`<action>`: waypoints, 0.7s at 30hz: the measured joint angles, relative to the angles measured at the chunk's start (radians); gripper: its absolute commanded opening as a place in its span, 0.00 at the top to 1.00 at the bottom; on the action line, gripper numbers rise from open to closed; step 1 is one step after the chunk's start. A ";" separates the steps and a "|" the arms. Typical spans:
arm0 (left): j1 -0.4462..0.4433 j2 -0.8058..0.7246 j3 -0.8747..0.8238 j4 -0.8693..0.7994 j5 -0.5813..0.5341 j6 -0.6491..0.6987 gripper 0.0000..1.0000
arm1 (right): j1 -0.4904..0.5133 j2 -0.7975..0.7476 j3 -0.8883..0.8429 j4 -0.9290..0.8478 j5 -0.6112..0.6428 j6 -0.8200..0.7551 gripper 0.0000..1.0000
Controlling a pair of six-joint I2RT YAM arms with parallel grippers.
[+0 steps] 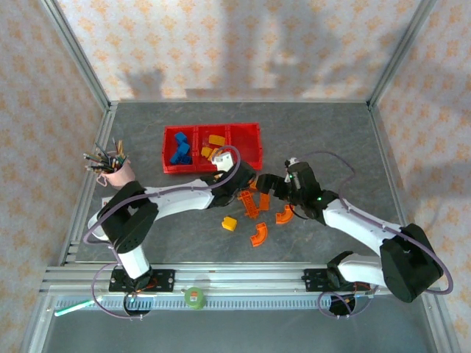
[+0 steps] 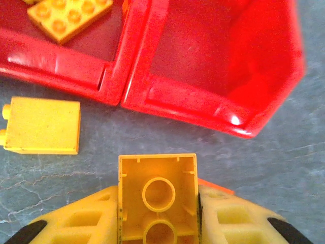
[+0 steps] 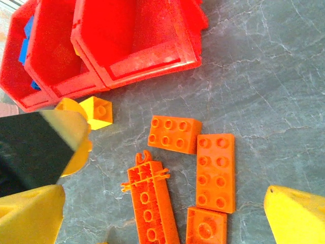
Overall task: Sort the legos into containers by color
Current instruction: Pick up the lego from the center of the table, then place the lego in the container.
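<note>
Two robot arms reach over a grey bench toward a red three-part tray (image 1: 221, 126) at the back. Seen from above, blue legos (image 1: 179, 149) sit in its left compartment and yellow ones (image 1: 215, 140) in the middle. The right compartment looks empty.

The left hand (image 2: 158, 223) is opening around a yellow brick (image 2: 157, 178), held hollow side up, just in front of the tray's near wall (image 2: 167, 96). This looks like the release stage of a yellow piece. The brick faces the empty compartment.

The right hand (image 3: 162, 223) is spread wide and holds nothing, hanging above orange bricks (image 3: 216, 173) lying flat on the bench.

The left wrist camera shows the grip itself, plus a loose yellow brick (image 2: 43, 126) beside the tray. From above, that grip is hidden under the arm, but orange arches (image 1: 259, 234) appear nearer the robot's bases.
</note>
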 measured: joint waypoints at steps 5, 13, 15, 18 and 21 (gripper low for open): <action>0.008 -0.029 0.051 -0.060 -0.040 0.079 0.66 | 0.000 0.000 0.026 0.005 -0.010 0.003 0.00; 0.143 0.064 0.208 -0.107 -0.056 0.218 0.66 | 0.000 0.021 0.053 0.041 -0.034 0.032 0.00; 0.178 0.111 0.253 -0.128 -0.056 0.250 0.66 | 0.000 0.036 0.058 0.051 -0.035 0.036 0.00; 0.221 0.206 0.348 -0.153 -0.056 0.298 0.66 | 0.000 0.062 0.068 0.055 -0.038 0.039 0.00; 0.252 0.292 0.433 -0.173 -0.056 0.336 0.66 | 0.000 0.083 0.075 0.059 -0.043 0.042 0.00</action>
